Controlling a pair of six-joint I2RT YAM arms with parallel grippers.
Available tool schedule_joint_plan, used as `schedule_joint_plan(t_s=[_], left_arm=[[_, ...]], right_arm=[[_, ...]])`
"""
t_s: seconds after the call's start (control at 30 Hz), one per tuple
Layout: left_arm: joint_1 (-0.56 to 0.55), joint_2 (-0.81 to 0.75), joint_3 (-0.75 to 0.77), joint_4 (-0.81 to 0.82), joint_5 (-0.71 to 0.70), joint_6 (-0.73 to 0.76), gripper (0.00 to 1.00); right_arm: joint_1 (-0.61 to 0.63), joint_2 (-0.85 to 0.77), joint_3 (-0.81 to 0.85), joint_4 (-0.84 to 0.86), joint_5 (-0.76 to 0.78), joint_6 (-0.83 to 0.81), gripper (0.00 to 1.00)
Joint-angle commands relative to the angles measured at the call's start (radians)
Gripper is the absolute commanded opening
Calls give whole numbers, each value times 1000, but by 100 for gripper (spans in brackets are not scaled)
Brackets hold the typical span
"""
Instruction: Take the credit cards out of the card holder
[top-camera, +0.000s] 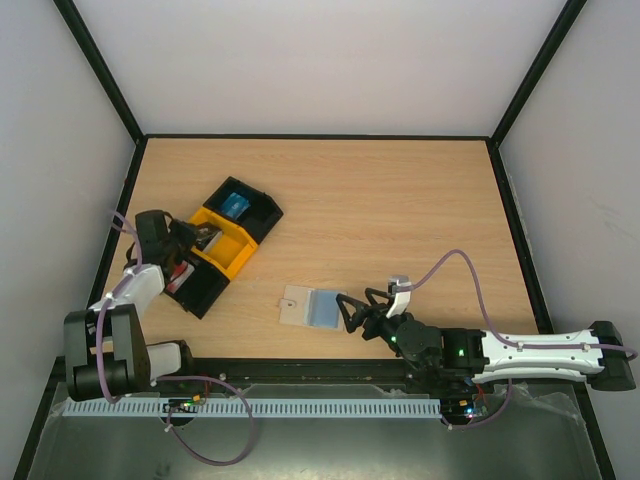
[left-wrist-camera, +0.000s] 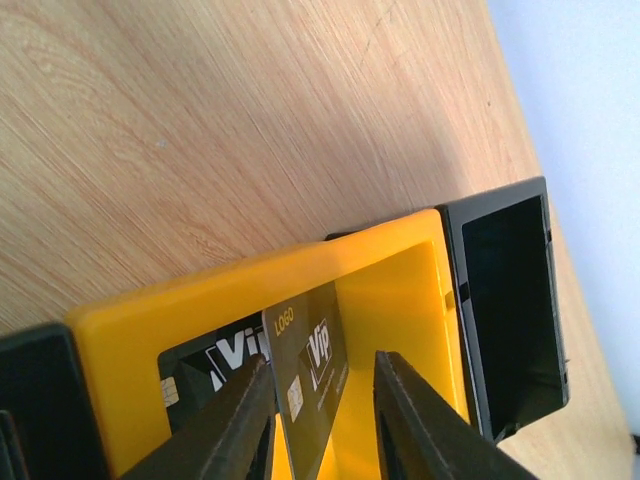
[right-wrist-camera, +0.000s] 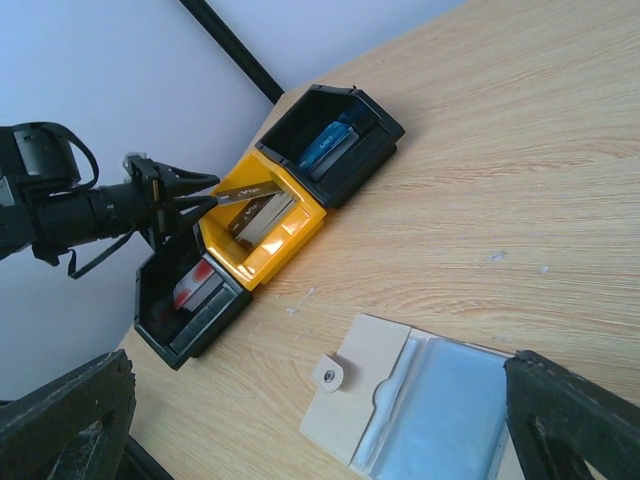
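With the left tool parted, the dark card leaning between its jaws may snag and miss the yellow tray below; the right tool is spread wide.

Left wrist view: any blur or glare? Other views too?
Left wrist: table grain and dark card print sharp, left hand slightly soft, wall top right washed pale. Right wrist: card holder slightly soft, right hand dark blurs at the corners. Top external: even light, faint shadows.

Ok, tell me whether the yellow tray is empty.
No, the yellow tray holds dark cards printed VIP, one of them standing on edge inside it.
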Motion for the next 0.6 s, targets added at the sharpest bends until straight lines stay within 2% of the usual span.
schedule_joint_plan(t_s=[0.0, 0.1, 0.3, 0.5, 0.53, 0.57], left_arm=[[1, -8, 43, -79, -7, 24, 34], [2, -37, 63, -120, -20, 33, 43], [2, -105, 108, -201, -60, 60, 55], [0, -203, 119, -302, -37, 89, 71], [1, -224, 120, -320, -24, 96, 78], [0, -244, 121, -339, -4, 109, 93]], right_arm=[[5, 0, 29, -9, 3, -9, 98], [6, 10, 25, -5, 0, -10, 98], [6, 21, 25, -8, -13, -15, 98], [6, 65, 50, -59, -11, 28, 98], [5, 75, 53, -77, 7, 52, 98], [5, 87, 56, -98, 29, 80, 98]])
